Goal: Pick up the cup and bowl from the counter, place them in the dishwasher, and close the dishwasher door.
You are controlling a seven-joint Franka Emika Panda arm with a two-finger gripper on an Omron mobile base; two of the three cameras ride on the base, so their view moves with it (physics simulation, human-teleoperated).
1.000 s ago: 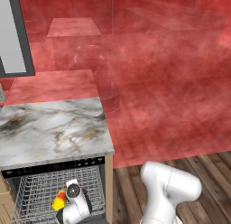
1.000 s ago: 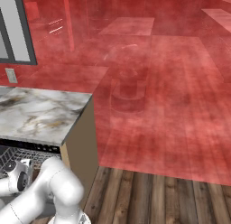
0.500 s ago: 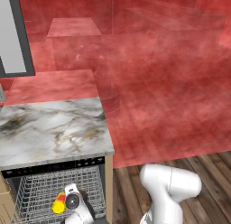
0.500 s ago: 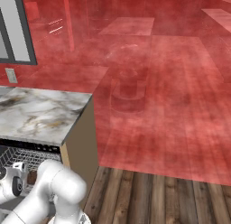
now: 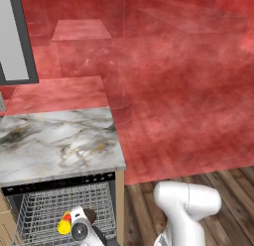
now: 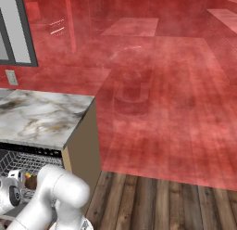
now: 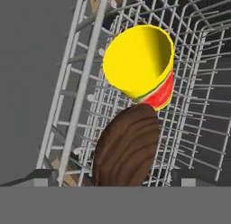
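The dishwasher (image 5: 59, 183) stands open under the marble counter (image 5: 59, 141), its wire rack (image 5: 44, 210) pulled out. The yellow cup (image 7: 140, 60) lies tilted in the rack (image 7: 198, 83), mouth toward the camera. The dark brown bowl (image 7: 128, 146) rests just in front of the cup and touches it. My gripper (image 7: 117, 178) hangs close over the bowl, open, with one fingertip on each side of the bowl and nothing held. From the left base view the cup (image 5: 63, 225) sits beside my hand (image 5: 80, 231). The dishwasher door is partly in view.
A tan wooden side panel (image 5: 119, 205) bounds the dishwasher on the right, and wooden floor (image 6: 152, 201) lies beyond it. Red-tinted slabs and floor (image 5: 173, 91) spread behind the counter (image 6: 41, 118). A wall outlet (image 6: 11, 77) sits at the far left.
The jaws have spread wider. My hand has drawn slightly back over the rack. The cup stays in the rack where it was.
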